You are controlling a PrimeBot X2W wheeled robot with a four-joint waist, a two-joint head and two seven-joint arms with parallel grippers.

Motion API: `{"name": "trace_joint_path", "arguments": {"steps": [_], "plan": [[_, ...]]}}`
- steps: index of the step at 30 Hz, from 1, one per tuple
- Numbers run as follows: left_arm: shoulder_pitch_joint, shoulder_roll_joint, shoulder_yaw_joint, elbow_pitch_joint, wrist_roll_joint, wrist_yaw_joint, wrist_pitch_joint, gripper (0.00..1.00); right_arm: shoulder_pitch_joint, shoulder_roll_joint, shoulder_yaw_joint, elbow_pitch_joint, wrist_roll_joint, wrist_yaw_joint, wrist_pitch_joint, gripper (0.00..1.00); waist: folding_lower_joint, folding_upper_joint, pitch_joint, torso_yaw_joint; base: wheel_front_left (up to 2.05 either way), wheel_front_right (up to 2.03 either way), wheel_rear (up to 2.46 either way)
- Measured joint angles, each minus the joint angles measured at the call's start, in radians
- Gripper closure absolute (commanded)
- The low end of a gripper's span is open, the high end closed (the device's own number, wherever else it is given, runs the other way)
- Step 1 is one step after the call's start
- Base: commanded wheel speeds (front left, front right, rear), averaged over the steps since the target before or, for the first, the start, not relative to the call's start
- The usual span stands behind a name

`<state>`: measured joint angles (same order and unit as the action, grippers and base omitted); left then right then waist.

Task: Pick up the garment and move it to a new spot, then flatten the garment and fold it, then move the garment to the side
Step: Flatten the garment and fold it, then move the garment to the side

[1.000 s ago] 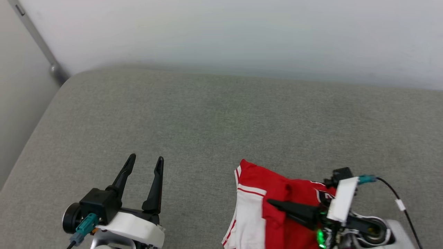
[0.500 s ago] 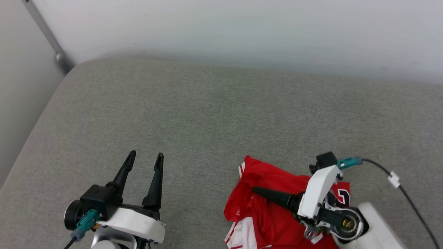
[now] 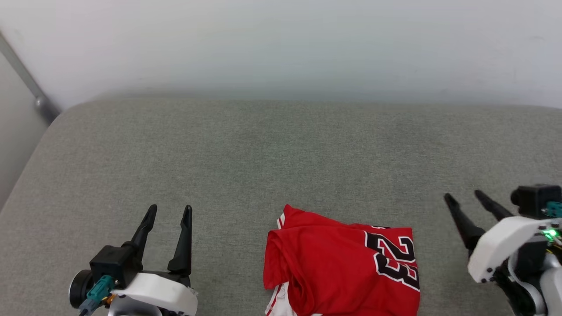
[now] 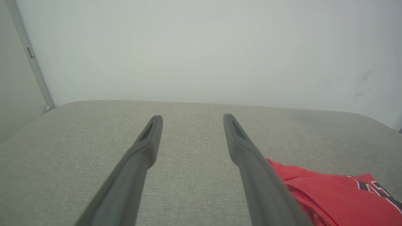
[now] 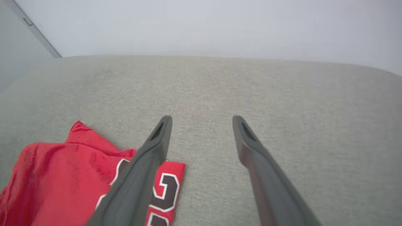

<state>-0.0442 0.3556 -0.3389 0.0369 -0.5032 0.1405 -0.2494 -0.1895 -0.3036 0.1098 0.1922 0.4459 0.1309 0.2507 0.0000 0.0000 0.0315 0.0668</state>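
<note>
On the grey cushion (image 3: 263, 149), near its front edge: a red shirt (image 3: 333, 267) lying between two empty grippers.

The shirt rests in a loosely folded, roughly square bundle, running off the lower edge of the head view. Its black, white-outlined "23" (image 3: 393, 259) faces up on the right-hand part, and a strip of white sleeve (image 3: 277, 306) shows under the lower left corner. The left gripper (image 3: 170, 207) stands to the shirt's left, apart from the cloth, its two dark fingers spread moderately wide with nothing between them. The right gripper (image 3: 462, 194) stands to the shirt's right, also clear of the cloth, its fingers likewise parted and holding nothing. Behind the cushion rises a pale wall (image 3: 281, 44), with a grey metal strip (image 3: 22, 74) slanting down at the far left.
</note>
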Motion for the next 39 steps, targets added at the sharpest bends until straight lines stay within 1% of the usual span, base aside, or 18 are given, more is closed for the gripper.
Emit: {"name": "trace_joint_path", "arguments": {"steps": [4, 7, 12, 14, 19, 33, 36, 39], "plan": [[0.010, 0.006, 0.013, 0.002, -0.005, 0.008, 0.000, 0.00, 0.087, 0.034, -0.132, -0.090, -0.141, 0.000, -0.077, 0.00, 0.0000, 0.0000, -0.016, -0.023, 0.00, 0.00, 0.00], [0.029, 0.007, 0.021, 0.003, -0.010, 0.016, -0.001, 0.00, 0.140, 0.075, -0.179, -0.165, -0.189, 0.000, -0.140, 0.00, 0.0000, 0.0000, -0.031, -0.034, 0.00, 0.00, 0.00], [0.050, 0.013, 0.028, -0.003, -0.009, 0.032, -0.002, 0.00, 0.217, 0.125, -0.165, -0.255, -0.212, 0.000, -0.211, 0.00, 0.0000, 0.0000, -0.044, -0.046, 0.00, 0.00, 0.00], [0.061, 0.015, 0.028, -0.004, -0.007, 0.039, -0.002, 0.00, 0.244, 0.149, -0.159, -0.275, -0.226, 0.000, -0.219, 0.00, 0.0000, 0.0000, -0.049, -0.047, 0.00, 0.00, 0.00], [0.076, 0.017, 0.030, -0.015, -0.007, 0.053, -0.001, 0.00, 0.287, 0.177, -0.153, -0.306, -0.235, 0.000, -0.228, 0.00, 0.0000, 0.0000, -0.054, -0.050, 0.00, 0.00, 0.00], [0.076, 0.022, 0.033, -0.030, -0.012, 0.062, 0.004, 0.00, 0.294, 0.193, -0.164, -0.314, -0.225, 0.000, -0.202, 0.00, 0.0000, 0.0000, -0.049, -0.056, 0.00, 0.00, 0.00], [0.075, 0.021, 0.033, -0.030, -0.014, 0.063, 0.004, 0.00, 0.294, 0.193, -0.200, -0.278, -0.160, 0.000, -0.140, 0.00, 0.0000, 0.0000, -0.047, -0.056, 0.00, 0.00, 0.00], [0.073, 0.019, 0.034, -0.032, -0.018, 0.063, 0.003, 0.00, 0.292, 0.171, -0.264, -0.204, -0.063, 0.000, -0.011, 0.00, 0.0000, 0.0000, -0.044, -0.054, 0.00, 0.00, 0.00]]}}
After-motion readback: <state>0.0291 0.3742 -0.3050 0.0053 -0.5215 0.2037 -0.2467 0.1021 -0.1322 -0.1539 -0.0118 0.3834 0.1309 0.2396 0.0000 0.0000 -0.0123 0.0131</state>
